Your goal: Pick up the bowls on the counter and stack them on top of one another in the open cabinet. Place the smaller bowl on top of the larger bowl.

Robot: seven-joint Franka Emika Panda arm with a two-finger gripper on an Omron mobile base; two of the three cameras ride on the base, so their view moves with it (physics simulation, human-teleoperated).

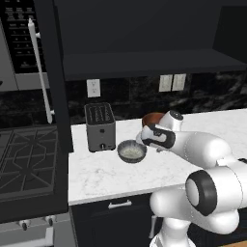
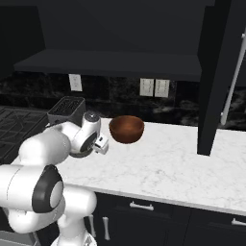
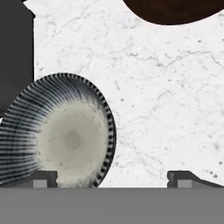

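The smaller bowl (image 1: 131, 151), grey with a pale speckled inside, sits on the white marble counter (image 1: 111, 173) in front of the toaster. Behind it stands the larger reddish-brown bowl (image 2: 126, 129), half hidden by my arm in the left base view (image 1: 152, 118). My gripper (image 3: 113, 179) hovers open just above the counter, right of the small bowl (image 3: 65, 140). One fingertip (image 3: 43, 178) lies over the bowl's near side, the other (image 3: 183, 178) over bare marble. The brown bowl (image 3: 175, 11) is apart from the grey one. The open cabinet's dark shelf (image 1: 144, 65) runs above.
A dark toaster (image 1: 100, 126) stands close to the left of the small bowl. A black stove grate (image 1: 24, 159) lies further left. Wall outlets (image 2: 153, 87) sit on the dark backsplash. A dark cabinet door (image 2: 218, 72) hangs down at the right. Drawers (image 2: 144, 206) lie below the counter.
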